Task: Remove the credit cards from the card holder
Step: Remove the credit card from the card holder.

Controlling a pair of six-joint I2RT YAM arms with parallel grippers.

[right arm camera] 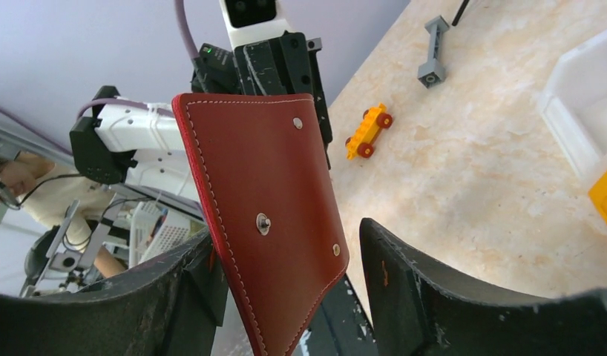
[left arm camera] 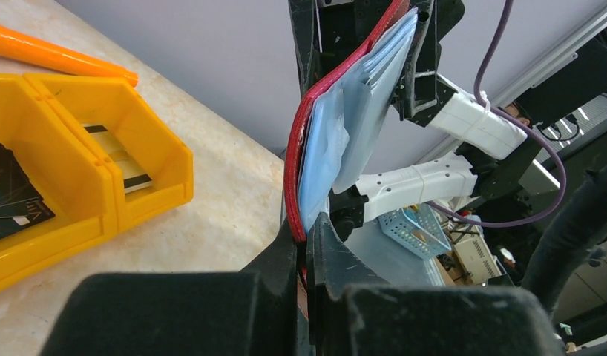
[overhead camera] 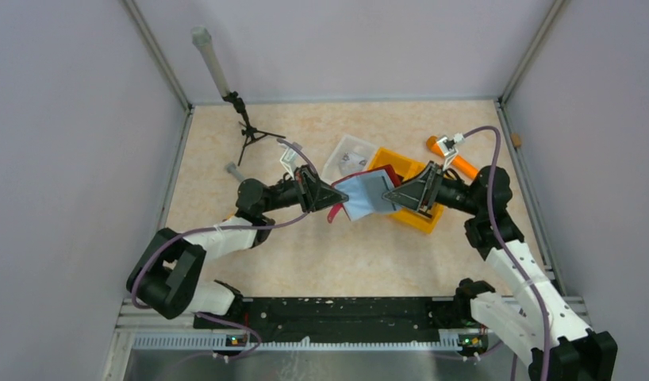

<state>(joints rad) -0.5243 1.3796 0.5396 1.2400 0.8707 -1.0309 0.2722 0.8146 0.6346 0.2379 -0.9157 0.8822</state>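
Noted: left gripper [left arm camera: 306,231] pinches card holder [left arm camera: 294,159] edge; right gripper [right arm camera: 286,239] spread around it; orange tray [left arm camera: 161,162] beside, white tray [overhead camera: 338,159] beyond.

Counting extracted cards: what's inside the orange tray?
In the left wrist view, the orange tray holds at least one dark card in one compartment and a pale card with a black stripe in the other. Anything lying beneath them is covered.
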